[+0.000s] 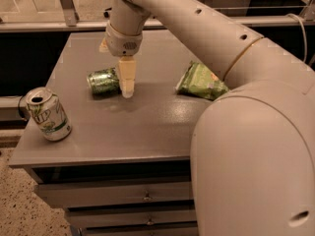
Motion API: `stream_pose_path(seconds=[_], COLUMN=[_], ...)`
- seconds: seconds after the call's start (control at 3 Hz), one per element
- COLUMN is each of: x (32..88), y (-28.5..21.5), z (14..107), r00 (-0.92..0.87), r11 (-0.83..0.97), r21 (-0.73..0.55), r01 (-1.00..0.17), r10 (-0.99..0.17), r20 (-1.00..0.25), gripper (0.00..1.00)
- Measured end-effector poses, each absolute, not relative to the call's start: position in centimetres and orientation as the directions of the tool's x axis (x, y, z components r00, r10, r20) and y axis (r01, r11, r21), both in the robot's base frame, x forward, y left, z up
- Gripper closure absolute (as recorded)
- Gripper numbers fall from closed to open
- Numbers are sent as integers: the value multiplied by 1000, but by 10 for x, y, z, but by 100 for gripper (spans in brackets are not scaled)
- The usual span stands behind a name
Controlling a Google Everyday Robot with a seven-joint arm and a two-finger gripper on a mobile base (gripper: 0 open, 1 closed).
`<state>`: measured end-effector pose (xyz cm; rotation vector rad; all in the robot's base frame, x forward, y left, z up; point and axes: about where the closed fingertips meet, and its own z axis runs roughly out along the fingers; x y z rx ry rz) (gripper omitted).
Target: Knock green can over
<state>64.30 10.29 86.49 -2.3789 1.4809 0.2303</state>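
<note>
The green can (104, 81) lies on its side on the grey table (147, 127), left of the middle, with its silver end facing left. It is dark green with lighter mottled print. My gripper (127, 85) hangs down from the cream arm and points at the tabletop. It is right against the can's right end and covers it.
A white-and-green 7UP can (47, 114) stands upright near the table's front left corner. A green crisp bag (199, 81) lies to the right of the gripper. My arm's large cream body (256, 146) fills the right foreground. Drawers (118, 195) sit under the tabletop.
</note>
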Motion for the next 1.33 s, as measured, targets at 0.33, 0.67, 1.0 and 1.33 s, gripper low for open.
stream_pose_path(seconds=[0.33, 0.67, 1.0, 1.33], x=[647, 661, 679, 684], y=[96, 66, 10, -62], z=[866, 870, 872, 875], r00=[457, 376, 204, -47], r11=[-418, -322, -123, 180], r21=[-191, -211, -240, -263], r01=[-888, -923, -963, -948], r10=[-842, -873, -913, -895], r20=[-286, -311, -352, -444], gripper=[0, 0, 0, 0])
